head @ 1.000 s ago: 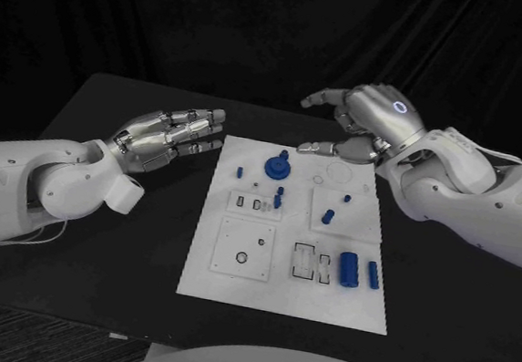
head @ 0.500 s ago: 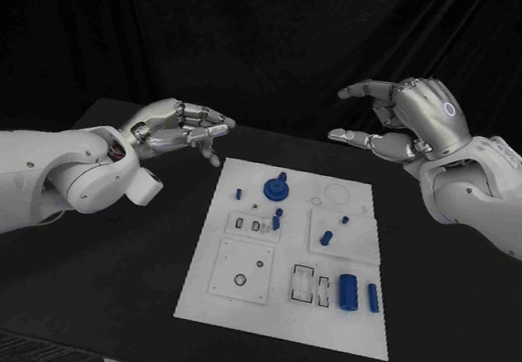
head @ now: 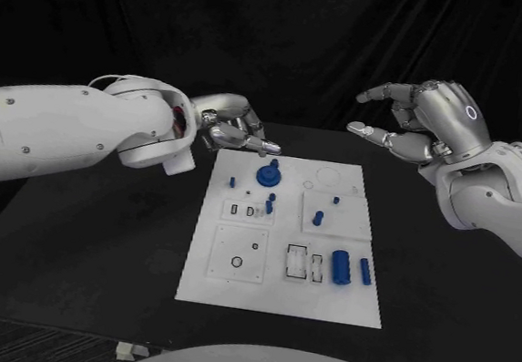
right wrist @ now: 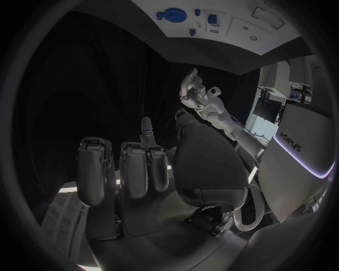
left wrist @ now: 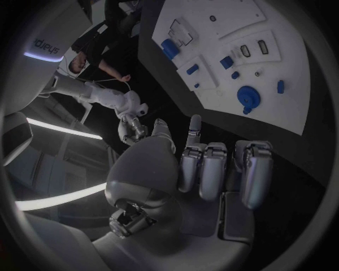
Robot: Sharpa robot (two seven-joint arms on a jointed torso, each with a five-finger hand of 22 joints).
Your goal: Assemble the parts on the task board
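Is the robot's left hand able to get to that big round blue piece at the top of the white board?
Probably yes. The left hand holds nothing and hovers well above the big round blue piece on the task board, with nothing between them.

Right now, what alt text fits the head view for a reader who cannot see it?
A white task board with small blue parts lies mid-table. The left hand hovers at its far left corner; the right hand is raised beyond its far right, holding nothing.

Left hand point(head: 227, 125) now curled at the task board point(head: 290, 241) far-left corner; right hand point(head: 426, 121) higher, farther off
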